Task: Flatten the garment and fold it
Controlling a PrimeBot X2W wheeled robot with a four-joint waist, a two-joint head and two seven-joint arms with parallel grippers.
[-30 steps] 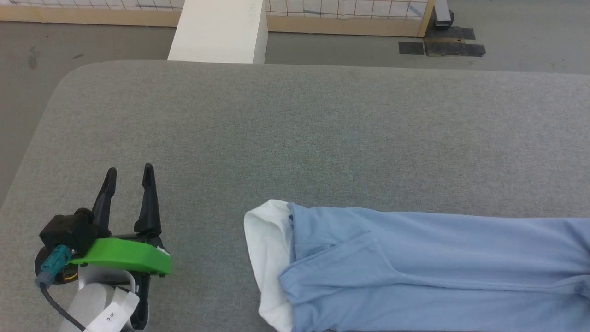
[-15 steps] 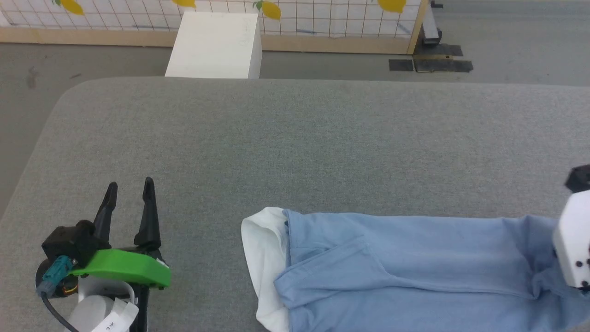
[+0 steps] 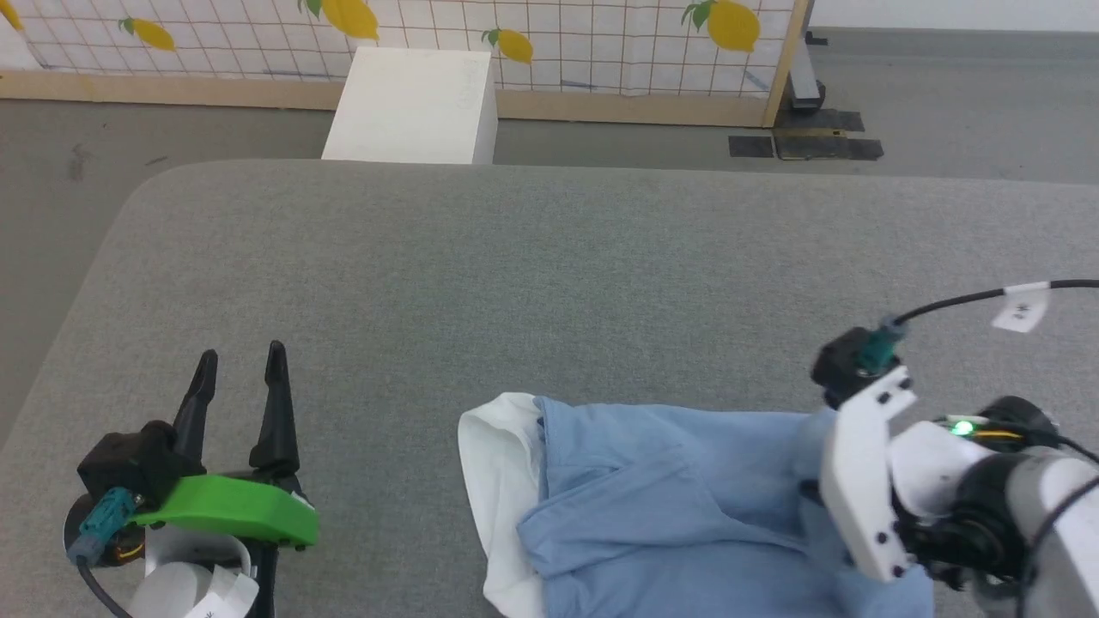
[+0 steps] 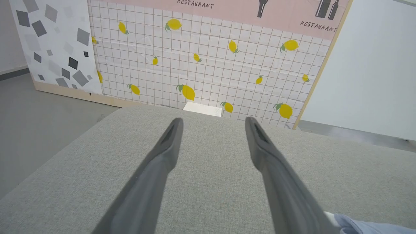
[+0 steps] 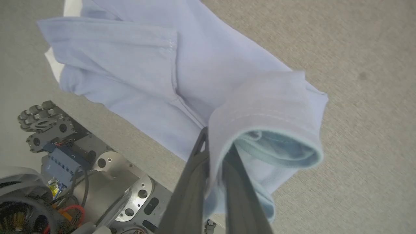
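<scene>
From the head we look forward and down across the grey padded table [image 3: 549, 257] toward the lemon-print panel [image 3: 601, 43]. Our left wrist camera skims low over that table, facing the same panel. Our right wrist camera hangs close above the polo shirt [image 5: 130, 58], looking back at our base [image 5: 97, 172]; the head view shares the shirt.

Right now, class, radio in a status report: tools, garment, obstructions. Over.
Left tool open, empty, apart from the collar. Right tool shut on the garment, stitched edge raised off the grey table. Nothing seen in the way.
</scene>
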